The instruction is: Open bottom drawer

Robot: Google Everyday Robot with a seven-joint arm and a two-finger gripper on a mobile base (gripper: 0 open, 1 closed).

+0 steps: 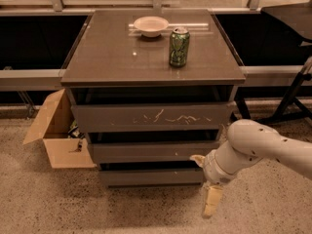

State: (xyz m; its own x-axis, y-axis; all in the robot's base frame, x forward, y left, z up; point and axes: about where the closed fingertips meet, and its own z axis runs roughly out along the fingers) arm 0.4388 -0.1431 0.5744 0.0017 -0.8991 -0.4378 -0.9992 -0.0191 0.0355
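The bottom drawer (151, 177) is the lowest and narrowest of three dark grey-brown fronts on the cabinet, just above the floor. Its flat front sits close to the cabinet, and I cannot see its inside. My gripper (204, 182) is at the drawer's right end, on a white arm coming in from the right. It is open and holds nothing. One cream finger (197, 159) points toward the cabinet's right corner at middle-drawer height. The other finger (212, 201) hangs down toward the floor. I cannot tell whether it touches the drawer.
The top front (151, 117) has white scratch marks, with the middle front (153, 151) below it. A green can (179, 46) and a white bowl (150, 25) stand on the cabinet top. An open cardboard box (56, 133) sits on the floor at the left. Dark chair legs (292, 99) stand at the right.
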